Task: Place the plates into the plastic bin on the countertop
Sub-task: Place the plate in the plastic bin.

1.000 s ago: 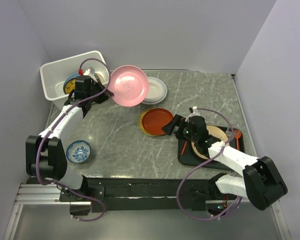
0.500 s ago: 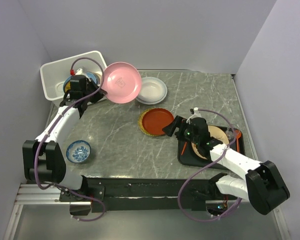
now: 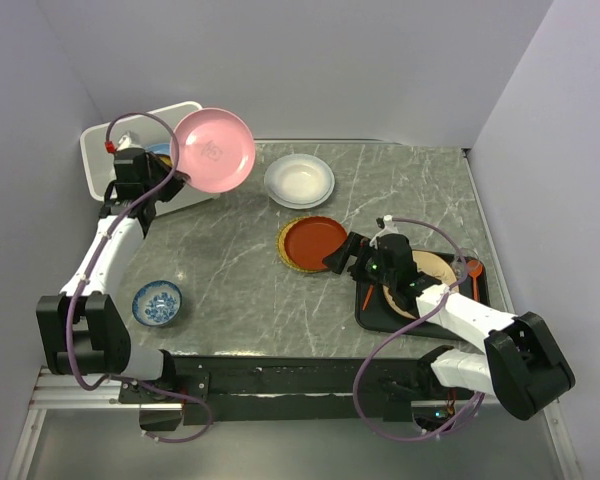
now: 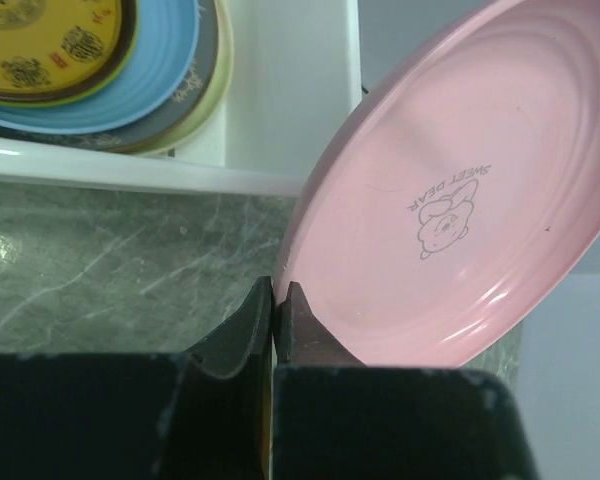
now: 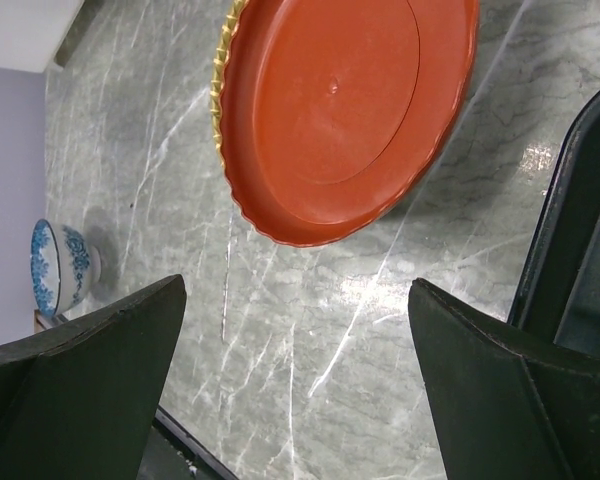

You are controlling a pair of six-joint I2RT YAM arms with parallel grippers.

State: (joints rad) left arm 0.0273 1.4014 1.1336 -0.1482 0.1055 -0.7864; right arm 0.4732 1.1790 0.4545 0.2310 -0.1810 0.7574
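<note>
While the left gripper (image 4: 275, 318) clenches the near rim of the pink plate (image 4: 450, 200), that plate hangs tilted above the bin's (image 4: 290, 100) right wall, not inside it. Within the bin a yellow plate (image 4: 50, 40) lies on a blue plate (image 4: 155, 80). Right of the bin, a white plate (image 3: 299, 181) rests on the countertop (image 3: 230, 270), with a red plate (image 5: 340, 110) nearer. The right gripper (image 5: 295, 330) is spread wide and empty just beside the red plate's near-right edge. To its right a black tray (image 3: 372, 312) holds a cream plate (image 3: 432, 268). A bowl (image 3: 157, 302) stands near left.
</note>
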